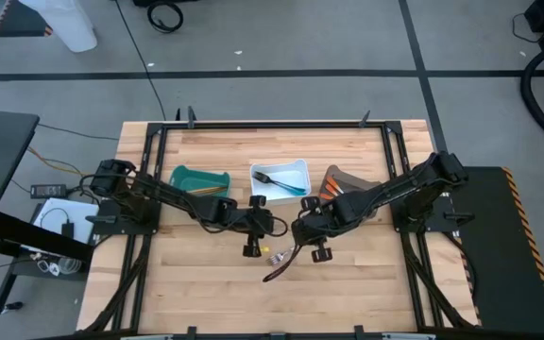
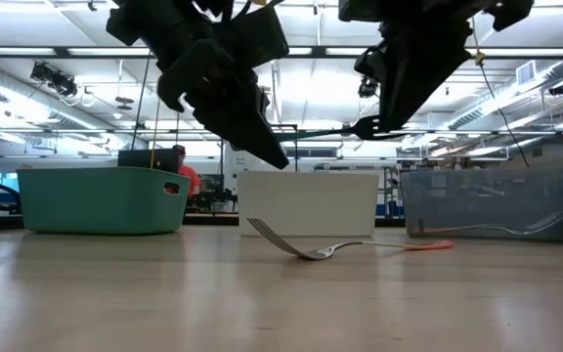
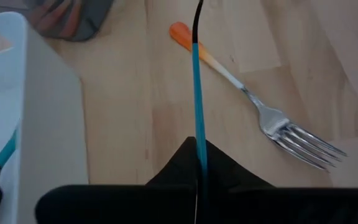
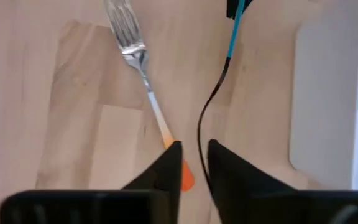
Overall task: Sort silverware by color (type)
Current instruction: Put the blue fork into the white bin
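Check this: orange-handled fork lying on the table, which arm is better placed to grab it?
Right, probably. The right gripper is open and high over the orange-handled fork, fingers straddling the black end of the left gripper's utensil. The left gripper is shut on a blue-handled utensil, so it isn't free.

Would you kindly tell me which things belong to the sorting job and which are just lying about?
Job: orange-handled fork; blue-handled piece in left hand; blue-handled cutlery in white bin.
Lying about: floor cable; person beyond the table.
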